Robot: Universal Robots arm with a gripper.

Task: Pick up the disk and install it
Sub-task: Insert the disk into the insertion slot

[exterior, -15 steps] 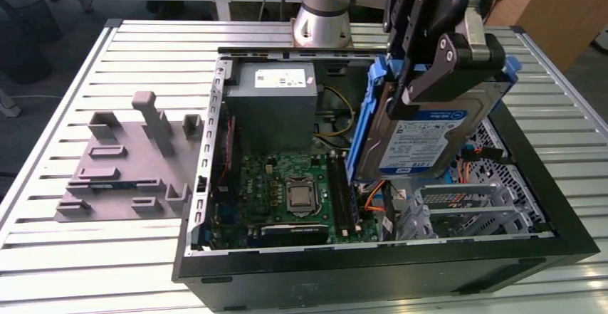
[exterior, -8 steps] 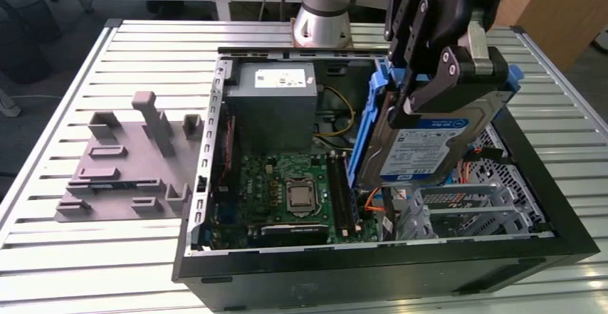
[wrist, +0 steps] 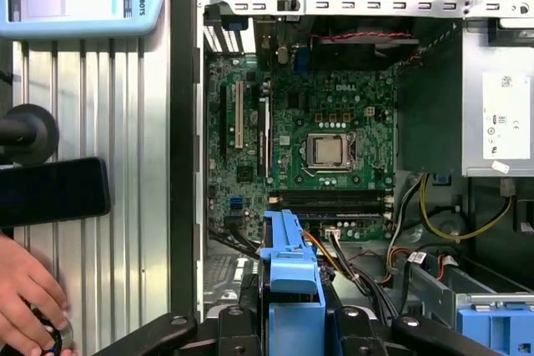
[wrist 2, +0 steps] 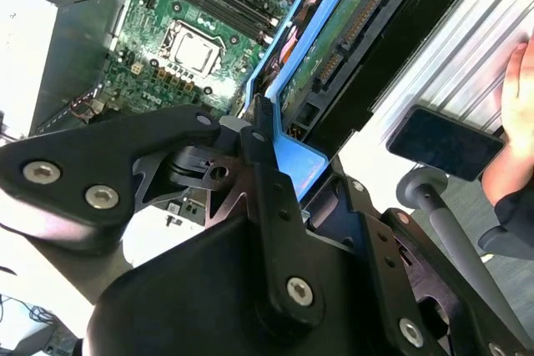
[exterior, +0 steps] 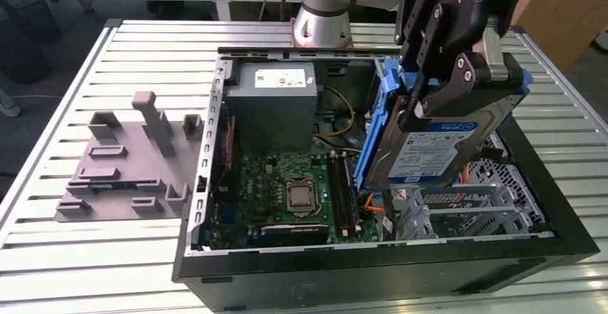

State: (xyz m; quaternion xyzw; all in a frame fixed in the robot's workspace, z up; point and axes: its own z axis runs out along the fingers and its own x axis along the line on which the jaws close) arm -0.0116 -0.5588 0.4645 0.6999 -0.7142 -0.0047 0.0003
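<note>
Where the slatted counter [exterior: 57,114] reaches the exterior view's left, a grey fixture plate [exterior: 124,164] with upright pegs lies flat on it, just beside the open computer case [exterior: 380,275]. Inside the case, a grey metal box [exterior: 275,107] with a small white sticker sits at the far end. The green motherboard [exterior: 285,193] lies nearer, a silver processor in its socket. Further to the right, the pincer [exterior: 451,90] hangs over the case, pinching the disk [exterior: 432,157] by its two broad faces. The disk stands nearly on edge, tilted, with its blue-and-white label facing the camera and its blue carrier frame showing along the edges. Its lower end hangs over the strip between the motherboard and the silver drive cage [exterior: 465,211]; whether it touches anything there I cannot tell. In the second wrist view the disk [wrist 2: 350,31] shows its green underside and connectors. In the first wrist view a person's hand [wrist: 25,298] rests on the counter near a flat dark device [wrist: 50,191].
</note>
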